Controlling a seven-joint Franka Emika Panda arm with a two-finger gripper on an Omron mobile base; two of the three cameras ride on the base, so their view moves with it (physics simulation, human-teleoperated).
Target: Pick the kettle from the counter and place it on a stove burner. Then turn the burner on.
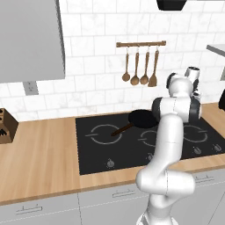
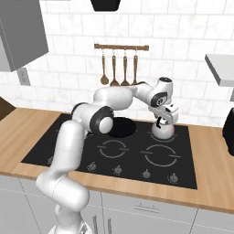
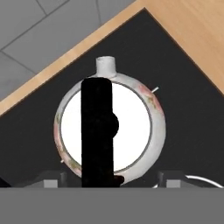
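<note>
Item, kettle (image 3: 109, 127): sitting on the black glass cooktop (image 2: 192, 155) near its back right corner, we are judging it light, rigid, slippery-glazed, best pinched at its arched handle (image 3: 97, 131), gripper (image 2: 163, 122) jaws spread above it.

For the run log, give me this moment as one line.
kettle: on cooktop, back right | gripper: open, above kettle handle | frying pan: back burner | knobs: untouched

White kettle (image 3: 131, 127) with faint pink-green floral rim, black handle and knob, glossy black cooktop (image 2: 82, 151) with grey rings, light-tan wood-grain counter (image 1: 39, 158), black frying pan (image 1: 143, 117), white marbled wall tiles (image 2: 183, 41)
</note>
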